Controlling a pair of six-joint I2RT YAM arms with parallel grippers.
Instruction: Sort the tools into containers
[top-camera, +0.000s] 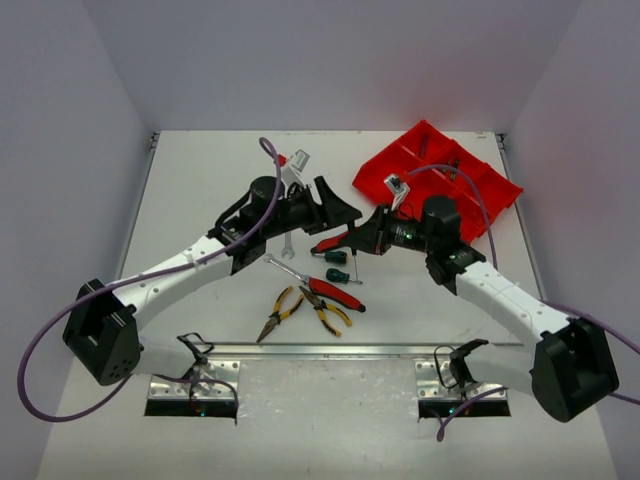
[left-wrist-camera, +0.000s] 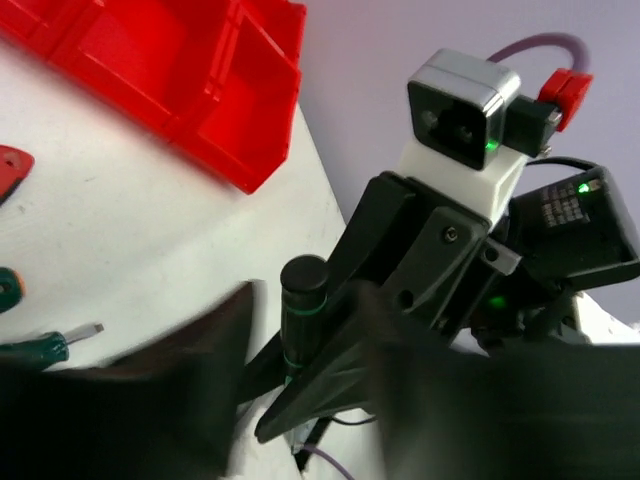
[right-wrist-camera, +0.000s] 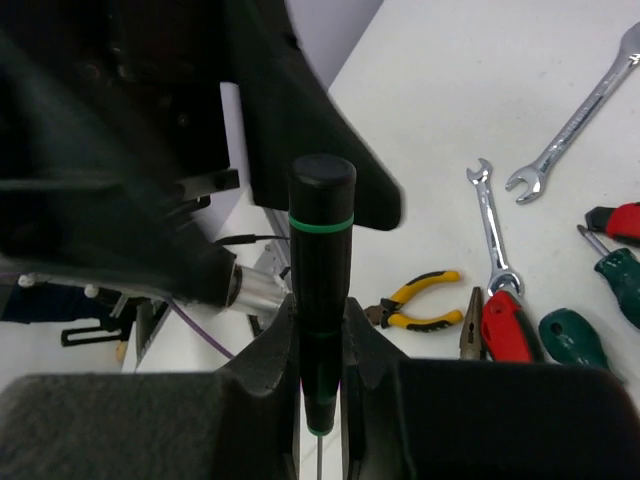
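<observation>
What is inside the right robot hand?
A black screwdriver with a green ring is pinched between the fingers of the right gripper. The handle's round end sticks out past the fingers. Its thin metal shaft can be seen below the fingers.

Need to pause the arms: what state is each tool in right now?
Left tool: open, holding nothing.
Right tool: closed on the black-handled screwdriver.

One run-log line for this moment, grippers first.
right gripper: shut on black-handled screwdriver | left gripper: open, jaws either side of its handle | yellow-handled pliers: lying on table
</observation>
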